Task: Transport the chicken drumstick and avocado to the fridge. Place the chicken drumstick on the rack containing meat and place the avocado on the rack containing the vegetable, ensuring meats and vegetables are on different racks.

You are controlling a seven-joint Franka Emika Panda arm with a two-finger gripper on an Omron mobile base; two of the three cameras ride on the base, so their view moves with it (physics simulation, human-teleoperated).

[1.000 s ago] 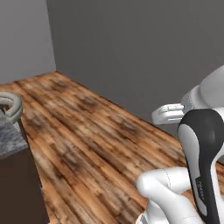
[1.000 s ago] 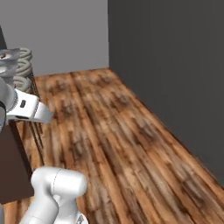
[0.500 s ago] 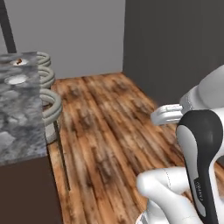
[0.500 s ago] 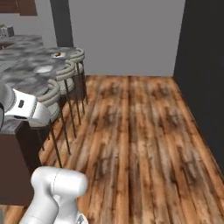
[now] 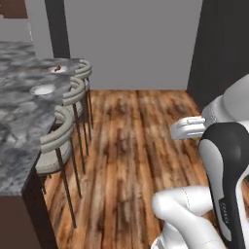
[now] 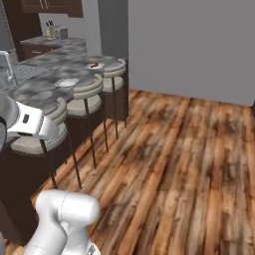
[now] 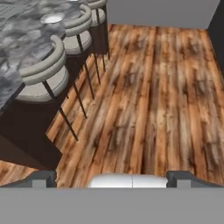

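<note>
We list one glossy white robot arm [image 5: 194, 214] with rounded, bulbous link shells. A black oval joint cover [image 5: 224, 170] bears small pale lettering down its side. A white flat-ended link [image 6: 31, 122] carries one small dark square mark.

A grey marble-topped kitchen counter [image 5: 19, 121] runs along the left of the wooden plank floor [image 5: 131, 146], three pale round bar stools [image 6: 87, 89] lined up against its edge, two small white plates [image 5: 43, 90] resting on top, a plain grey wall [image 5: 131, 44] behind.
</note>
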